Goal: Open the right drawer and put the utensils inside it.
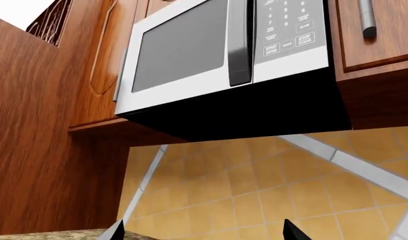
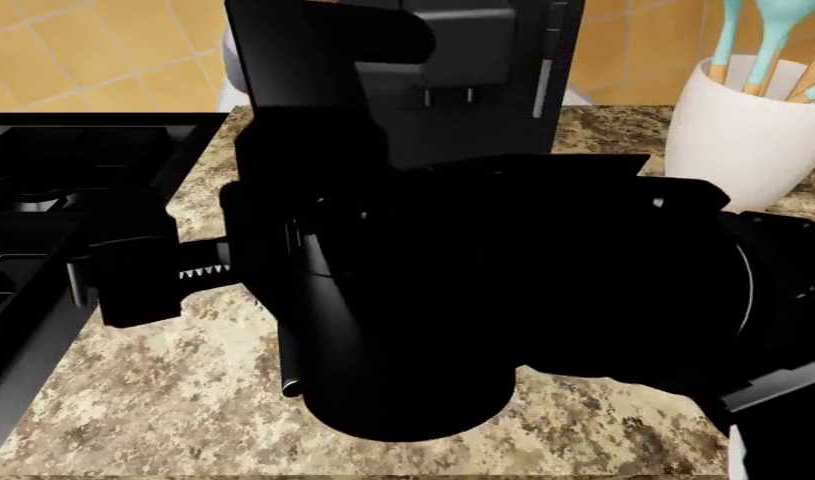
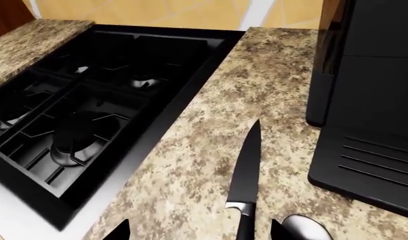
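The right end effector (image 3: 200, 231) is spread wide, its two dark fingertips either side of the knife (image 3: 246, 177), which lies flat on the speckled granite surface (image 3: 211, 150): a slim dark blade, a silver bolster and a black handle. A shiny spoon (image 3: 305, 227) lies just beside the handle, with a black stove (image 3: 90, 110) near and a black appliance (image 3: 371, 100) opposite. The left end effector (image 1: 204, 232) is also spread wide, below a microwave (image 1: 224, 50)

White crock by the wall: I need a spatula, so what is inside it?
In the head view the white crock holds teal spatulas with their heads sticking up. The lower parts of their wooden handles and anything lower down are hidden by the crock's wall.
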`<state>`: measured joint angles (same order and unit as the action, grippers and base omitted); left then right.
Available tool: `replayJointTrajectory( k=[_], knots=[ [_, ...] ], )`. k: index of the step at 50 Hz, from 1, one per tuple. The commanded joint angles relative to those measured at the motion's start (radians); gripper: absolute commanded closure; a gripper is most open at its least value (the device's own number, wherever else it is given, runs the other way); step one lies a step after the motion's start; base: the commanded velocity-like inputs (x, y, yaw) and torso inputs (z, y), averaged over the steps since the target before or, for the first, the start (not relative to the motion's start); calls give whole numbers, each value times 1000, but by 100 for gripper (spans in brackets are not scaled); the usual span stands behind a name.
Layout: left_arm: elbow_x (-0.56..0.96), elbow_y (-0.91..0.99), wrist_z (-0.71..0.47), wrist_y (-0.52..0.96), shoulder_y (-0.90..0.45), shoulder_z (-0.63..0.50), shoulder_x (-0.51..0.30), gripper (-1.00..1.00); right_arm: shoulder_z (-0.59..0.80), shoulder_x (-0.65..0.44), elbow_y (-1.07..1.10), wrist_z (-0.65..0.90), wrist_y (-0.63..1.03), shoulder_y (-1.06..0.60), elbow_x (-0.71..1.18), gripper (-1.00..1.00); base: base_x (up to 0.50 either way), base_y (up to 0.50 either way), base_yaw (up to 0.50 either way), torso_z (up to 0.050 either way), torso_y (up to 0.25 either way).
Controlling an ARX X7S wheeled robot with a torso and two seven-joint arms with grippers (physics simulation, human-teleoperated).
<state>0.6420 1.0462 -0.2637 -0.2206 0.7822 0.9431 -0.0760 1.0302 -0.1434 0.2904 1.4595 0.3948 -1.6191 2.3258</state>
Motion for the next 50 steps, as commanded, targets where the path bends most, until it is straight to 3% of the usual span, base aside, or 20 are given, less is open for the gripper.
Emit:
replayJointTrajectory(
  k=[1,50],
  knots=[
    [1,0,1,0,0,1,1,-100,24,17,-28,-2,-35,-1,-16,-100,0,0,0,0,0],
    [-15,-1,-5,3,-4,-15,-6,-100,181,20,-45,-55,-49,79,-3,-100,0,0,0,0,0]
  ],
)
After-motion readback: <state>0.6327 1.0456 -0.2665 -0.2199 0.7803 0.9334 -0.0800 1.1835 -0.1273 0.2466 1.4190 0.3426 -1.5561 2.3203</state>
